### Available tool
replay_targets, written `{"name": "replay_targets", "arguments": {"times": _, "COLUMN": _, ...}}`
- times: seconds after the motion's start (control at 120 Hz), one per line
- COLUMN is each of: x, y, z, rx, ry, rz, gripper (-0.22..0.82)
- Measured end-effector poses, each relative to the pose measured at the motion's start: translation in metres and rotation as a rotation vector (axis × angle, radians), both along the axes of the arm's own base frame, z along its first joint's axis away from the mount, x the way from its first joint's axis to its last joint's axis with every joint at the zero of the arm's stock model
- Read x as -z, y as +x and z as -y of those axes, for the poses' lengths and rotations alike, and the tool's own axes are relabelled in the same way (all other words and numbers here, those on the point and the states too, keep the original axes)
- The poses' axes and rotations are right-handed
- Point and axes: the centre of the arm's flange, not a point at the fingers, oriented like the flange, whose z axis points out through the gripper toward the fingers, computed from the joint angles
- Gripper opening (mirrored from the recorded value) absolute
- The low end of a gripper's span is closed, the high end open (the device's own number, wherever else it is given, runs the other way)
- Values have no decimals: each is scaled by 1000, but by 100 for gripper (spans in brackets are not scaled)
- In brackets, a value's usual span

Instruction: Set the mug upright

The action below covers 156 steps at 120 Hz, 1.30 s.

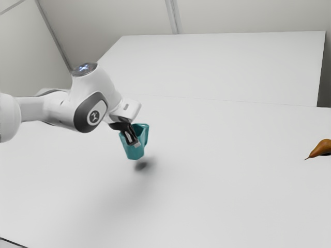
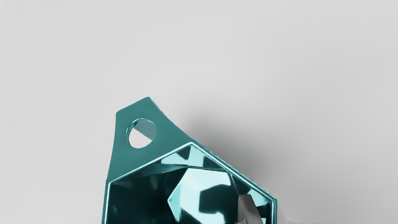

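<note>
A plain white surface [image 1: 217, 186] spreads under the whole scene, with pale grey walls [image 1: 129, 15] beyond it, one of them crossed by an upright strip. The one black gripper [image 1: 135, 142] is at the end of the single white arm [image 1: 57, 111], which comes in from the exterior view's left. Its two fingers are closed on one side wall of the one teal mug [image 1: 135, 151]: in the wrist view, one finger [image 2: 250, 208] is inside the mug and the other [image 2: 282, 215] is outside it, the wall held between them. The mug hangs from the gripper, mouth upward and base downward, leaning a little. Its one handle [image 2: 124, 161], pierced by one round hole, stands out from the mug on the side away from the fingers, toward the exterior view's right. Inside the mug one six-sided floor [image 2: 208, 180] shines, with the inner finger in front of part of it. Below the gripper and the mug, one dark shadow [image 1: 141, 165] lies on the white surface, a gap between it and the mug's base. Well apart from the gripper, toward the exterior view's right, lies one brown pear [image 1: 321, 148], its thin stem pointing back toward the gripper's side and its far end cut off by the edge.
</note>
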Motion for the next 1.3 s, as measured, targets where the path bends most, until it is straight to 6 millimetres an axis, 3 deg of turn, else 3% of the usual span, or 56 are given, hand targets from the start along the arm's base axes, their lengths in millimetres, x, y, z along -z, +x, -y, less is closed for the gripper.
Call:
{"name": "replay_targets", "arguments": {"times": 0.467, "x": 18, "y": 12, "z": 6, "rx": -371, "ry": -26, "rz": 19, "gripper": -18}}
{"name": "replay_targets", "arguments": {"times": 0.892, "x": 36, "y": 19, "z": 17, "rx": -565, "ry": -92, "rz": 44, "gripper": -18}}
{"name": "replay_targets", "arguments": {"times": 1.3, "x": 40, "y": 3, "z": 36, "rx": -652, "ry": -114, "rz": 15, "gripper": -18}}
